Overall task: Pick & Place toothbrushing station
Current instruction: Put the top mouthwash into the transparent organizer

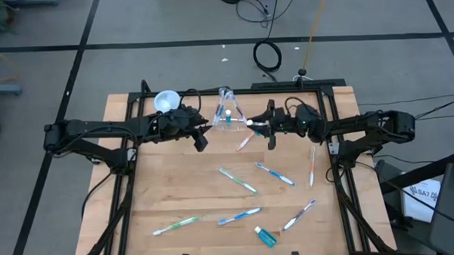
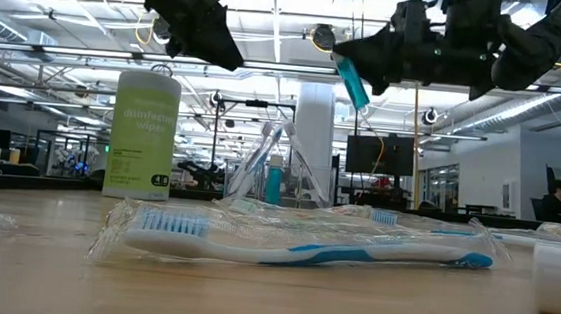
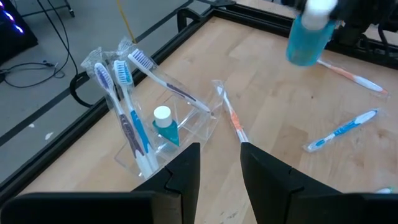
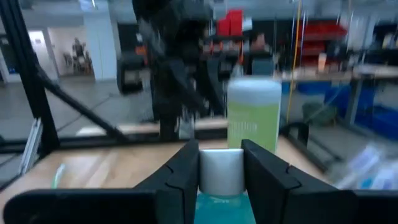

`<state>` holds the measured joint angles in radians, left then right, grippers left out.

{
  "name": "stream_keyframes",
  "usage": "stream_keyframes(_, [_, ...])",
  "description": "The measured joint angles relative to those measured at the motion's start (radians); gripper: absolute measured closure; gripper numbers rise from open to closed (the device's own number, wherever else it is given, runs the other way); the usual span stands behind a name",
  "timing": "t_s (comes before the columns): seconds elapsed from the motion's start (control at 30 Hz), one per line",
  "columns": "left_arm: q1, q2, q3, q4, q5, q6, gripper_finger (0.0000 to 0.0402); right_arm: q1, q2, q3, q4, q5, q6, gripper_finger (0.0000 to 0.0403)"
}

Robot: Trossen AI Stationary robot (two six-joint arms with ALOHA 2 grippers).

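Note:
The clear cup (image 1: 228,118) stands at the table's far middle, with three toothbrushes (image 3: 127,118) and one white-capped blue tube (image 3: 164,124) leaning in it. Several more toothbrushes (image 1: 239,180) and another tube (image 1: 265,235) lie flat on the table. My right gripper (image 1: 259,126) is just right of the cup, above the table, shut on a third blue tube (image 2: 353,82). My left gripper (image 1: 201,138) is just left of the cup, raised, open and empty; in its wrist view (image 3: 221,168) it looks down on the cup. My right gripper pinches the tube's white cap (image 4: 221,171) between its two fingers, which come from the table's right side. The blue body (image 2: 354,87) hangs slanting below the fingers, lifted clear of the table and beside the cup.
A green canister (image 2: 143,136) with a pale lid (image 1: 165,101) stands at the far left, behind my left gripper. A pinkish toothbrush (image 1: 245,142) lies just near of the cup. A black frame (image 1: 334,150) runs along the table's sides.

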<state>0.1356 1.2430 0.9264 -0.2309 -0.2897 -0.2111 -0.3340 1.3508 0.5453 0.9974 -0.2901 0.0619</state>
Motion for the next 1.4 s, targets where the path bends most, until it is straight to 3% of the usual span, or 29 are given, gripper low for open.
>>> stream_keyframes(0.27, [0.0, 0.0, 0.0, 0.063, 0.005, 0.013, 0.0282, 0.002, 0.06, 0.0, 0.158, 0.0, 0.006, 0.0307])
stream_keyframes(0.47, [0.0, 0.005, 0.0, 0.148, 0.091, 0.108, 0.0282, 0.002, 0.07, 0.02, 0.206, -0.006, 0.031, 0.0307])
stream_keyframes(0.7, [-0.001, 0.127, 0.001, 0.348, 0.278, 0.314, 0.0281, 0.002, 0.071, 0.022, 0.193, -0.185, 0.032, 0.0307])
stream_keyframes(0.83, [0.013, 0.207, 0.0, 0.465, 0.325, 0.415, 0.0279, 0.002, 0.071, 0.022, 0.186, -0.289, 0.039, 0.0307])
stream_keyframes(1.07, [0.037, 0.31, 0.0, 0.686, 0.552, 0.403, 0.0222, 0.002, 0.071, 0.022, 0.176, -0.309, 0.051, 0.0307])
stream_keyframes(1.23, [0.036, 0.381, 0.001, 0.822, 0.609, 0.446, 0.0169, 0.002, 0.071, 0.022, 0.179, -0.31, 0.05, 0.0307])
stream_keyframes(1.4, [0.036, 0.454, 0.067, 0.831, 0.629, 0.433, 0.0132, 0.002, 0.071, 0.022, 0.18, -0.311, 0.05, 0.0307])
